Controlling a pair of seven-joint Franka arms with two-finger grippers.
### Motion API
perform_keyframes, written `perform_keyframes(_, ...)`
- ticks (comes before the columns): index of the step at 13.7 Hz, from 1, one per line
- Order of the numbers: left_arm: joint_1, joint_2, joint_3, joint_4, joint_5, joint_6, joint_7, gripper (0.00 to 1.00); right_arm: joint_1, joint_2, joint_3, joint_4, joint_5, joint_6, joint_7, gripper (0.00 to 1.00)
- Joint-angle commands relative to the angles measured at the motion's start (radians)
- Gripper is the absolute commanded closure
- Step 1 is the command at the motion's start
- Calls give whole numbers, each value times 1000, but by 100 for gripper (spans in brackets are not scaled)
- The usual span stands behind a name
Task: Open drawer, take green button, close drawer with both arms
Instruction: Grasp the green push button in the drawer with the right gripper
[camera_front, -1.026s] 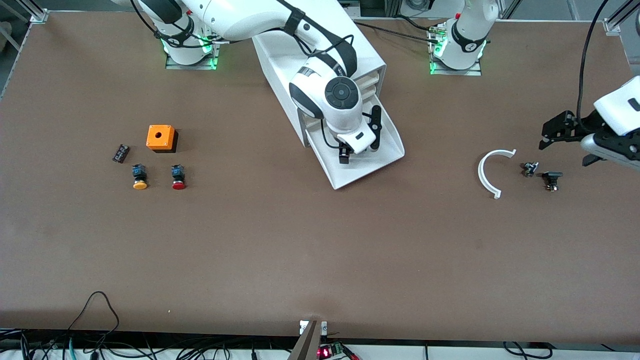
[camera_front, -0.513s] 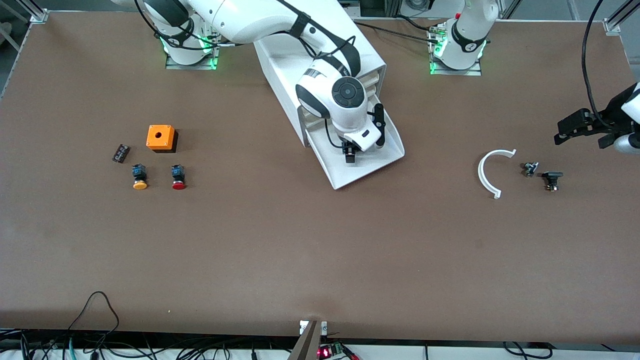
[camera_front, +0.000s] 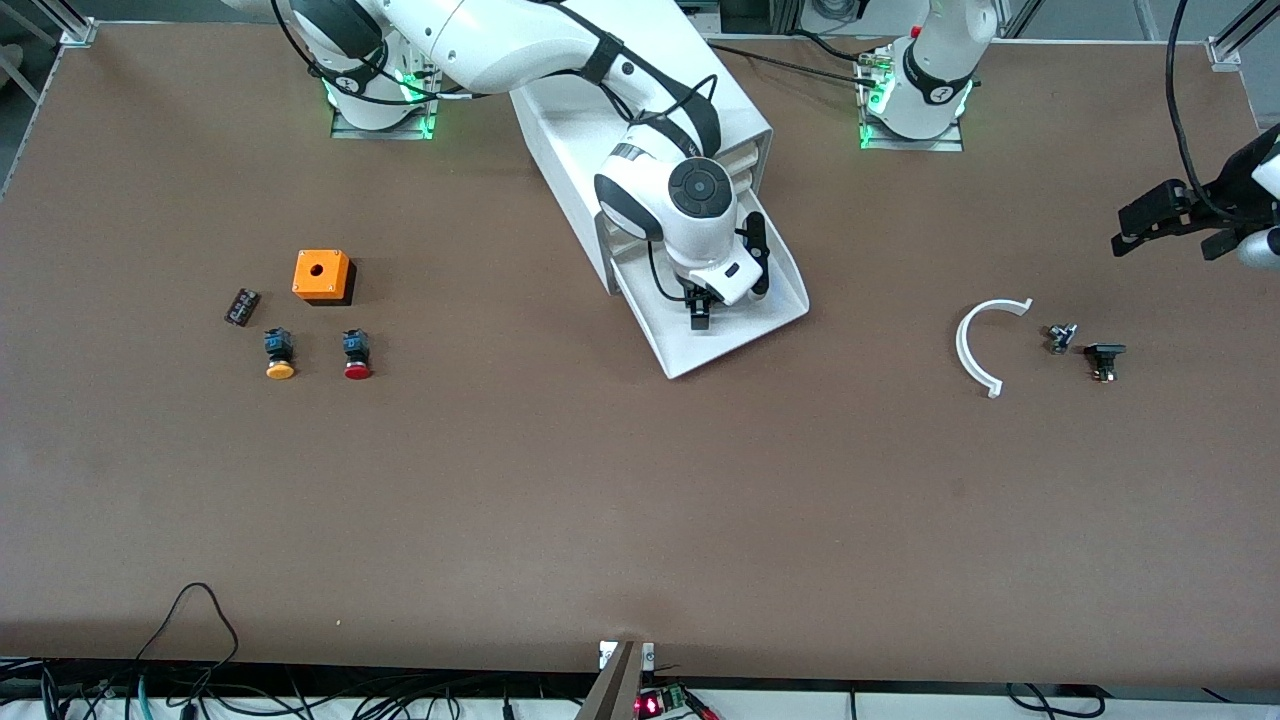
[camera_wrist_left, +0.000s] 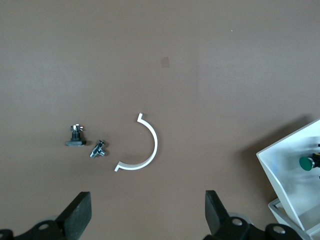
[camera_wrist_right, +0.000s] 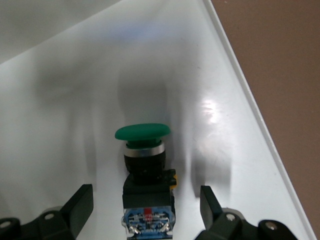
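The drawer (camera_front: 735, 330) is seen pulled out of the white cabinet (camera_front: 640, 130) at upper centre of the front view, its tray slanting down toward the camera. The right claw (camera_front: 704, 306) is lowered into the tray; in the right wrist view its two fingers (camera_wrist_right: 75, 207) are held wide apart, one on each side of the green-capped button (camera_wrist_right: 144, 165), and no contact with it is visible. The button is lying on the white tray floor, near the drawer's side wall (camera_wrist_right: 250, 105); it also shows at the edge of the left wrist view (camera_wrist_left: 306, 162).

The left claw (camera_front: 1150, 218) is held in the air at the right edge of the front view, over the brown surface (camera_front: 640, 500) toward the left arm's end. Its fingers (camera_wrist_left: 80, 212) are spread wide and nothing is held between them. Under it lie a white curved bracket (camera_front: 975, 345), a small metal fitting (camera_front: 1060, 337) and a black clamp piece (camera_front: 1104, 358), side by side but apart.

At the left of the front view are found an orange box (camera_front: 321, 275), a yellow-capped button (camera_front: 279, 354), a red-capped button (camera_front: 356, 355) and a small black block (camera_front: 241, 306).
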Motion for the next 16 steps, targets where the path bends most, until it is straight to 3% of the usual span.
perform_keyframes(1, -7, -17, -1, -20, 28, -7, -30, 0, 12, 27, -1, 32, -15, -4, -3, 17)
perform_keyframes(6, -7, -22, -4, -27, 13, -8, -35, 0, 15, 22, -1, 32, -16, -4, -9, 45)
perform_keyframes(12, -43, 17, -13, 25, 13, -33, -39, 0, 21, 16, 6, 34, -36, -4, -9, 68)
perform_keyframes(16, -46, 35, -6, 26, 13, -34, -41, 0, 24, 4, 6, 34, -38, -4, -9, 76)
